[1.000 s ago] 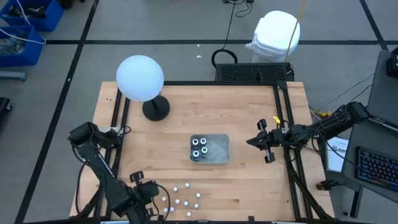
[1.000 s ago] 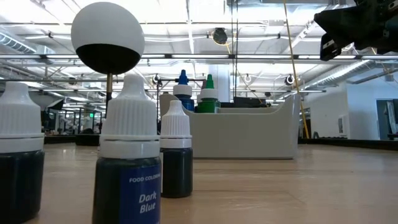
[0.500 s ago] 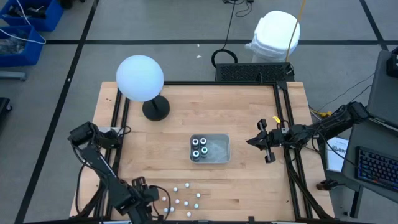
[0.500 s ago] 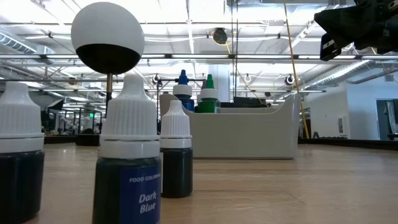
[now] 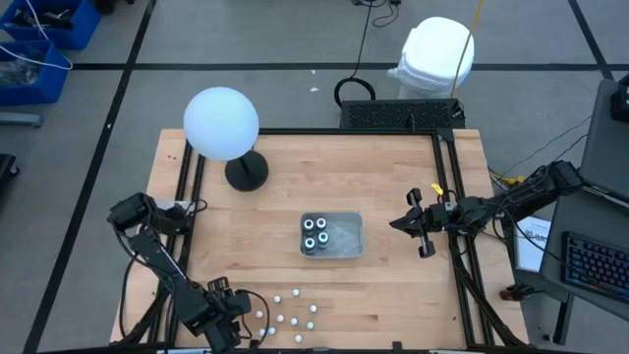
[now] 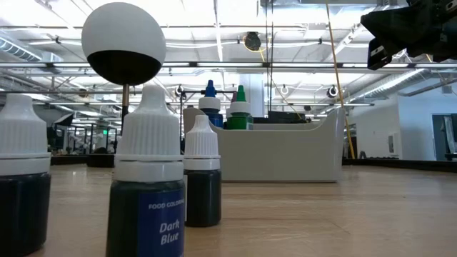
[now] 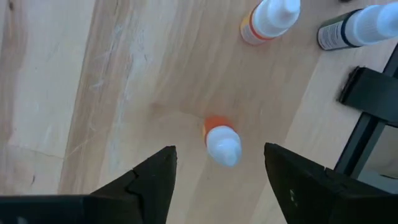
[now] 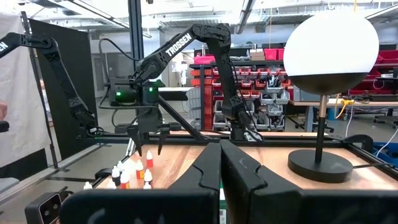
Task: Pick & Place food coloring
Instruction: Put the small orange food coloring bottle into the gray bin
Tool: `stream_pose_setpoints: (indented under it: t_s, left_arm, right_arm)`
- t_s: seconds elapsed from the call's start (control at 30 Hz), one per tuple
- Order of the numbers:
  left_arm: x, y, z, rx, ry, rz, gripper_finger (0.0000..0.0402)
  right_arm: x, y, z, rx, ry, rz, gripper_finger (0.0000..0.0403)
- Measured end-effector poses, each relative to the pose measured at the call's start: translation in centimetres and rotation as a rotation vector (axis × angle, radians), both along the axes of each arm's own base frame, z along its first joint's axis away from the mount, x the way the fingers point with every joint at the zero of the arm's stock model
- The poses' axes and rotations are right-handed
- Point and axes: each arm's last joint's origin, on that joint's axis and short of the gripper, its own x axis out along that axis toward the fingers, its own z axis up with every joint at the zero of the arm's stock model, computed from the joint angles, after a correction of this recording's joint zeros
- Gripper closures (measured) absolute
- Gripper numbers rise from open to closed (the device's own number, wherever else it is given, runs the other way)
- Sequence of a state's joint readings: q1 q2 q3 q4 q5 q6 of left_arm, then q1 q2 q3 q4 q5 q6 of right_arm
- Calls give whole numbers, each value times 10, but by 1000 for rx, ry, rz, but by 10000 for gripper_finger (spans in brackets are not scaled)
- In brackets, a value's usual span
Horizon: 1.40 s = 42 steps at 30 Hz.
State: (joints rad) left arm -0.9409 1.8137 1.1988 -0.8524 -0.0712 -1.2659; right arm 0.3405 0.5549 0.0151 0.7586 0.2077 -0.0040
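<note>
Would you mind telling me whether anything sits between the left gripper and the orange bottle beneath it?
Nothing visible does. The left gripper hangs open over the small orange food coloring bottle with a white cap, bare wooden table around it. Two other bottles stand apart, off to one side.

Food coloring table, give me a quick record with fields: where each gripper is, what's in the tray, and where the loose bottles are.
left gripper: open, above an orange bottle near the table's front left
right gripper: shut, waiting to the right of the tray
tray contents: four dark bottles at its left end
loose bottles: clustered at the front edge, outside the tray
lamp: back left
</note>
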Motion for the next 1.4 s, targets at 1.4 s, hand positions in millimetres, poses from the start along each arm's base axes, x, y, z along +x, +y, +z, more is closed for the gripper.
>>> stream_pose_setpoints:
  t_s: [1.4]
  left_arm:
    - [9,8,0,0,19,1,243]
  right_arm:
    - [0,0,0,0,1,0,403]
